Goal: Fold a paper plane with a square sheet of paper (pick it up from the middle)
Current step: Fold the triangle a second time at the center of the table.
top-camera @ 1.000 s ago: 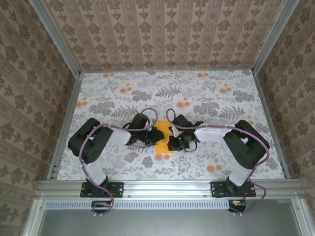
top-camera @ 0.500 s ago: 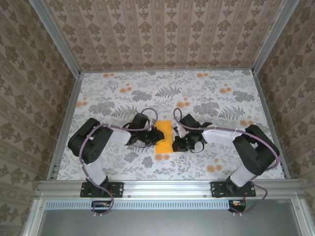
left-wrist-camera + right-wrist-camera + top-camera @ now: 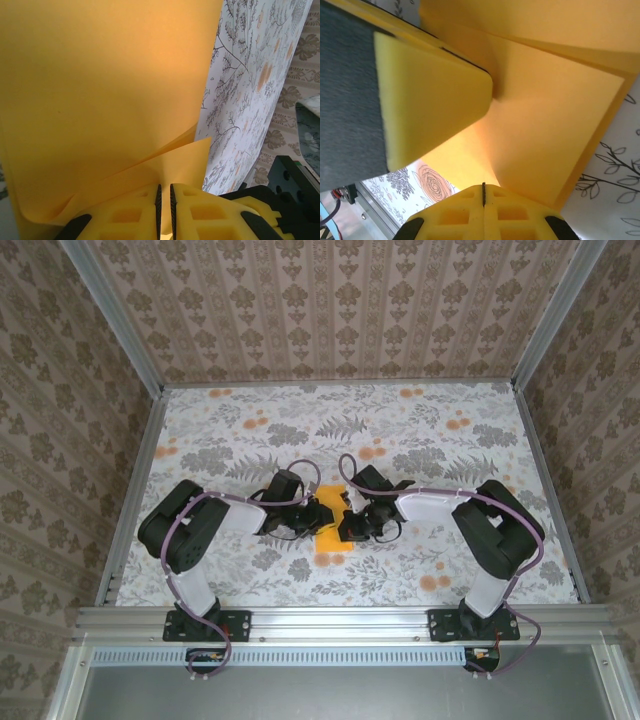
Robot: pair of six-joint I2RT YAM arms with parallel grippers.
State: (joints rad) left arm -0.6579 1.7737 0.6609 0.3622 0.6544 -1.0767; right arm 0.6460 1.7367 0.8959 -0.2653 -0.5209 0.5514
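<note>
Closest in, my left tool (image 3: 164,195) had its yellow foam pads almost together, pinching a raised flap of the thin, bright orange-yellow square sheet of paper (image 3: 100,85). My right tool (image 3: 483,192) was fully closed, its tips against the paper where a crease ran in. Whether any paper sat between them I could not tell.

From above, both tools met over the sheet. It was partly lifted between them and partly lying on the flower-printed table (image 3: 430,440), near the middle and towards my bases.

I judged the sheet very light, limp, quick to crease or tear, and inclined to slip against foam. It wanted a gentle hold near an edge or along an existing fold, with the other tool pressing it flat.

Beyond lay more patterned table and the wallpapered back wall (image 3: 340,310).
</note>
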